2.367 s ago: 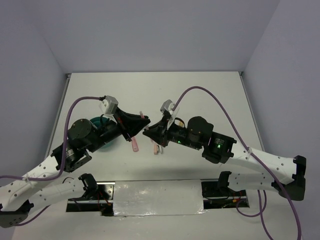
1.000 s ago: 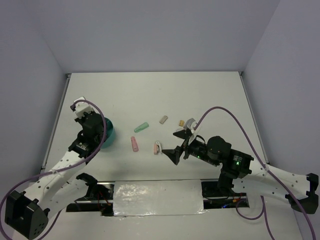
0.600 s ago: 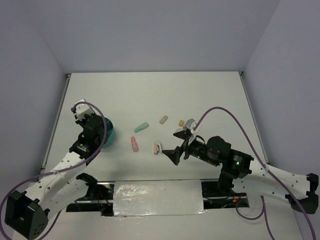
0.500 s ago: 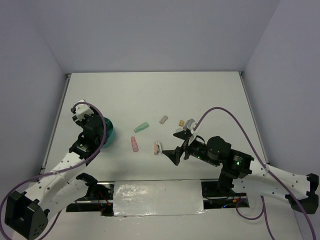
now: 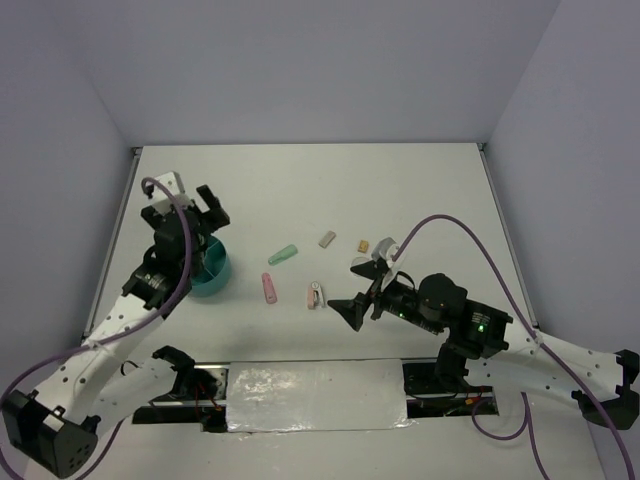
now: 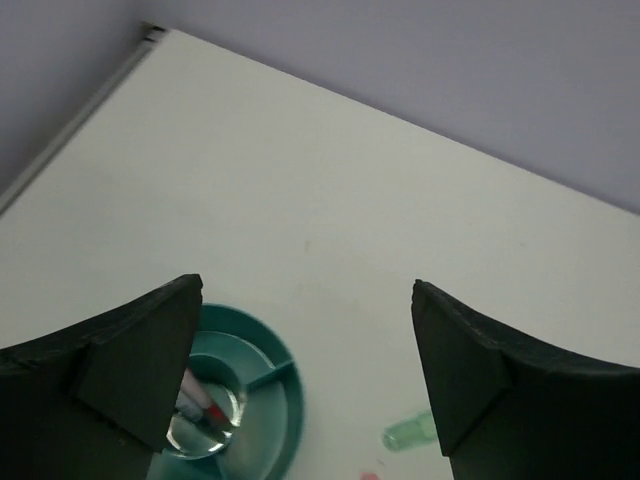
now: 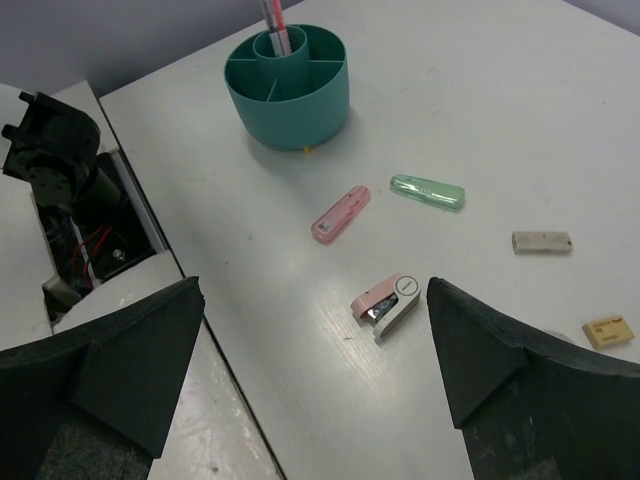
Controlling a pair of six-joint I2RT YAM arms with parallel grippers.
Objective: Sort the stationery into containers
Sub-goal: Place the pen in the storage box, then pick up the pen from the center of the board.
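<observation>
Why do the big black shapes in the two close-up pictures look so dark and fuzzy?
Left wrist view: the left gripper sits by the lens, so its fingers look soft and shadowy; the teal organizer is blurrier. Right wrist view: same for the right gripper; the table is bright.

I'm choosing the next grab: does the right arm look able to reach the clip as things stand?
Likely yes. The open right tool hangs just right of the clip, facing it, and the right wrist view shows only bare table before the clip, with nothing on top of it.
</observation>
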